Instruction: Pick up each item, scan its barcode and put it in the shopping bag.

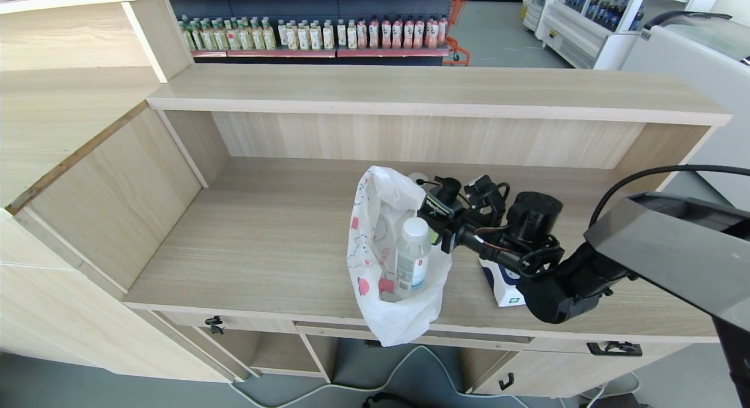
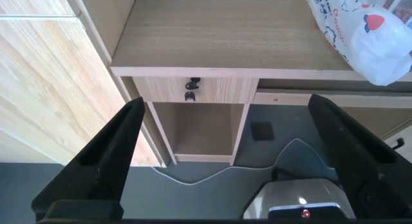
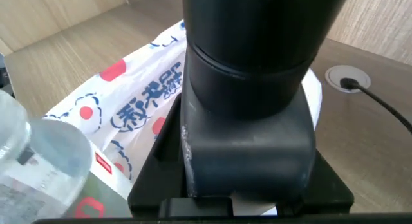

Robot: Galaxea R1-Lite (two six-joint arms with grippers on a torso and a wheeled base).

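From my seat the shopping bag (image 1: 375,244) stands open on the wooden counter (image 1: 263,238), near its front edge, with its bottom corner drooping a little over that edge. A clear bottle (image 1: 413,252) with a white cap stands upright inside the bag, its cap level with the bag's rim on the side nearest the right arm. My right gripper (image 1: 432,213) is at that rim, just beside the bottle's cap. A bulky black part blocks the right wrist view, but this gripper is partly closed and most likely has hold of something. A white and blue box (image 1: 503,285) sits on the counter under the right arm, just beside the bag. Behind the bag a round cable hole (image 1: 418,177) is set in the counter top, with a black cable running into it. My left gripper (image 2: 226,102) hangs low in front of the counter, its fingers (image 2: 103,166) spread wide with nothing between them, facing a drawer (image 2: 193,89) with a key in its lock and an open cubby below it.
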